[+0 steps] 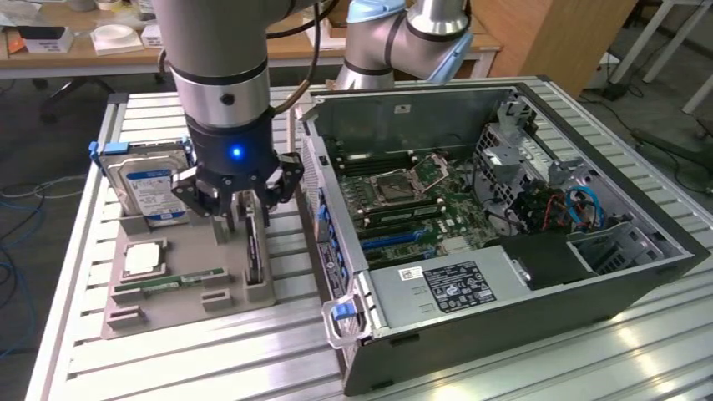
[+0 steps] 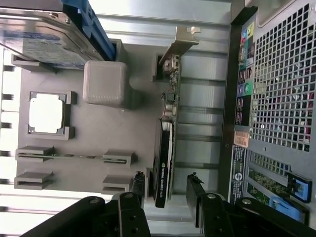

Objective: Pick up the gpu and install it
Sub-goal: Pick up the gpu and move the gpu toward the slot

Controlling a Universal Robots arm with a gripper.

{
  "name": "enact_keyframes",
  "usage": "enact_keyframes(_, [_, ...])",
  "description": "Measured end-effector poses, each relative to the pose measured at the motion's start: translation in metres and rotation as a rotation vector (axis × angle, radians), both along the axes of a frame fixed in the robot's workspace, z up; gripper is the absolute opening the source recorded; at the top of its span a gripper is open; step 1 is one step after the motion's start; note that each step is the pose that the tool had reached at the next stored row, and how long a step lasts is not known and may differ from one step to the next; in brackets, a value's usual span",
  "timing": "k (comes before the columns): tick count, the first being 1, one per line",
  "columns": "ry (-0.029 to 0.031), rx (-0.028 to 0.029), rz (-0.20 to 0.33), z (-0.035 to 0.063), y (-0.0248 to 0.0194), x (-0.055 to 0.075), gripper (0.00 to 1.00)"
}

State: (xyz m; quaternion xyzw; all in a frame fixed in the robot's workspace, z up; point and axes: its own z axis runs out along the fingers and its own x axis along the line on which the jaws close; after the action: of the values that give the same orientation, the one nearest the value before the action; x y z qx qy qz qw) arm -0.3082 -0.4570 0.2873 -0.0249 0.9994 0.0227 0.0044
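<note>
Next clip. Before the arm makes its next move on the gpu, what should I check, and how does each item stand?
1. Tool open: ok.
2. Gpu standing on edge in the gray tray: ok.
3. Tool fingers on either side of the gpu: ok.
4. Gpu gripped: not ok, gaps on both sides.
5. Computer case open, motherboard exposed: ok.
6. Card slot free: ok.
</note>
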Motion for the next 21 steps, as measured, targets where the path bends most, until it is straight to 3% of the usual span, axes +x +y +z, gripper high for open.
enact_keyframes(6, [-0.0002, 0.0002, 0.0, -0.0042, 0.0114, 0.0, 0.47])
enact_keyframes(9, [-0.0003, 0.0003, 0.0, -0.0073, 0.0146, 0.0, 0.47])
enact_keyframes(21, [-0.0001, 0.0002, 0.001, -0.0285, 0.0174, 0.0, 0.47])
